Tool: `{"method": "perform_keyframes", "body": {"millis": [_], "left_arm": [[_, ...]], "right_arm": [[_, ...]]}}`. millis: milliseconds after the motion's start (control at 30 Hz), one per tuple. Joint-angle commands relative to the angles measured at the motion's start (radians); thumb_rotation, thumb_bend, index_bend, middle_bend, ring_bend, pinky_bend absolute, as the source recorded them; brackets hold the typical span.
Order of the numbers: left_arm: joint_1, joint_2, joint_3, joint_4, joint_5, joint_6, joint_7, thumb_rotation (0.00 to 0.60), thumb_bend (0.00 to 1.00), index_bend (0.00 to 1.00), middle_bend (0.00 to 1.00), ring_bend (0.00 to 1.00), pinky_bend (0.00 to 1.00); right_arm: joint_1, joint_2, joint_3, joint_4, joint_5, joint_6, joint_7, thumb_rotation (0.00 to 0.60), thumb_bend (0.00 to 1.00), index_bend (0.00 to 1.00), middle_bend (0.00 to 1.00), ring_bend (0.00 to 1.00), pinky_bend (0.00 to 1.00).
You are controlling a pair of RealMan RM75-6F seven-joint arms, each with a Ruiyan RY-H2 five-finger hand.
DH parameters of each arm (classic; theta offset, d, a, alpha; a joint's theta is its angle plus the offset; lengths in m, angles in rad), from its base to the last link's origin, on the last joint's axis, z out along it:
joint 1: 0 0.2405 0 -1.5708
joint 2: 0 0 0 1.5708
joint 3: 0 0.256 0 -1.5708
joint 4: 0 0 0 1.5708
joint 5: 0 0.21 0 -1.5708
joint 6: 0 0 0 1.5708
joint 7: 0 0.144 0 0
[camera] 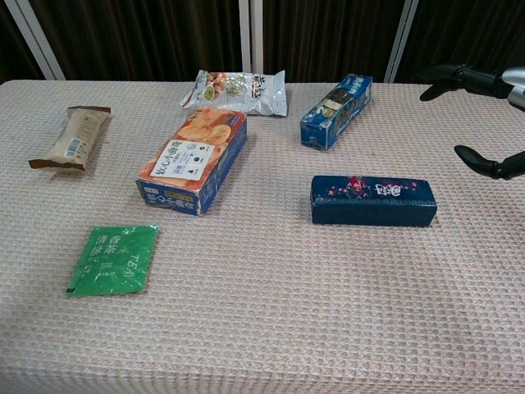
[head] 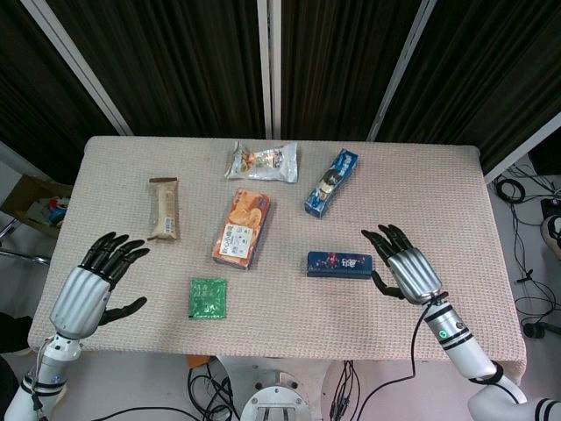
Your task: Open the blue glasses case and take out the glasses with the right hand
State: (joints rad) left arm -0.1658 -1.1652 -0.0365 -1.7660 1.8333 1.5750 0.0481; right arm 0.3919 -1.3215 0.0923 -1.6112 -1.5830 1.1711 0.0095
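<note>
The blue glasses case [head: 341, 264] lies shut on the table [head: 491, 289], just left of the right hand [head: 405, 267], whose fingers [head: 386, 239] are spread and empty, so I'd bring them in low along its long edge to find the lid seam.

The right hand [head: 405, 266] hangs palm down with its fingers spread and its thumb out to the side, holding nothing; its forearm runs back behind it. The left hand [head: 95, 281] is likewise spread and empty, thumb pointing inward, wrist trailing behind it.
</note>
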Motion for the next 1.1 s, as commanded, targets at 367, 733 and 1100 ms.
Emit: {"method": "perform_keyframes", "body": {"millis": [367,733,1100], "left_arm": [[-0.020,0.007,-0.007,0.009,-0.050,-0.029,0.001,0.600,0.05,0.21,0.19,0.12,0.12],[0.007,-0.006,0.015,0.016,-0.073,-0.018,0.058,0.600,0.05,0.22,0.19,0.12,0.12],[0.008,-0.007,0.021,0.028,-0.100,-0.033,0.054,0.600,0.05,0.21,0.19,0.12,0.12]], "right_arm": [[0.039,0.001,0.005,0.013,0.065,-0.057,0.018,0.600,0.58,0.02,0.17,0.00,0.00],[0.165,0.000,0.031,-0.016,0.197,-0.286,-0.005,0.600,0.94,0.03,0.26,0.00,0.00],[0.317,-0.138,0.073,0.106,0.349,-0.455,-0.110,0.600,0.99,0.01,0.26,0.00,0.00]]}}
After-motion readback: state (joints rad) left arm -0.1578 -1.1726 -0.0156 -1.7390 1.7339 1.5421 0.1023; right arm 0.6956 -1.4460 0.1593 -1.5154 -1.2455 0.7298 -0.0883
